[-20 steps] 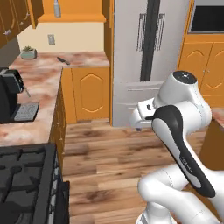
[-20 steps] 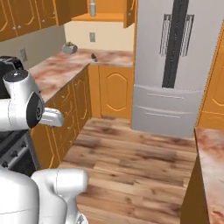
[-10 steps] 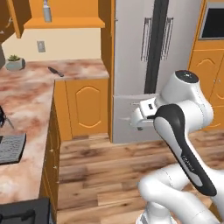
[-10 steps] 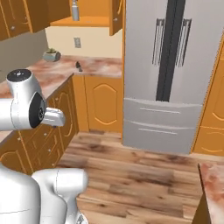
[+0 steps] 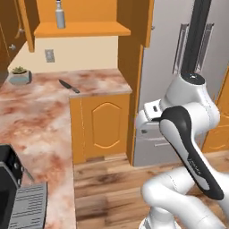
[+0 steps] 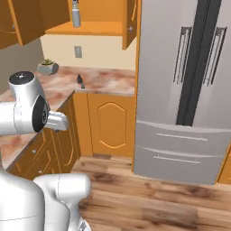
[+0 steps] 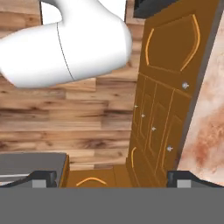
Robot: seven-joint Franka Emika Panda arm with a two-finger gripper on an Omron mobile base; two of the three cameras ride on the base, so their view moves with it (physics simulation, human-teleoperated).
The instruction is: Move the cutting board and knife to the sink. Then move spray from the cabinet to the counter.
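Note:
The knife (image 5: 69,86) (image 6: 81,81) lies on the mottled marble counter (image 5: 36,118) (image 6: 106,80), near its back corner. The spray (image 5: 59,14) (image 6: 76,14) stands upright on the shelf of the open orange cabinet (image 5: 82,29) (image 6: 92,28) above. My gripper (image 7: 113,179) is open with nothing between its fingertips (image 7: 43,177). It hangs tucked near the arm, low beside the counter, facing wooden floor and orange cabinet fronts (image 7: 164,100). It is far from the knife and the spray. The cutting board and the sink are out of view.
A tall steel fridge (image 5: 192,49) (image 6: 185,90) stands right of the counter's end. A small potted plant (image 5: 19,76) (image 6: 47,66) sits at the back of the counter. A black appliance (image 5: 15,197) occupies the near left counter. Wooden floor (image 6: 153,198) lies open ahead.
The whole picture has shifted: the base has driven closer to the counter corner and fridge, which now look larger. The arm's pose is unchanged and the gripper stays open.

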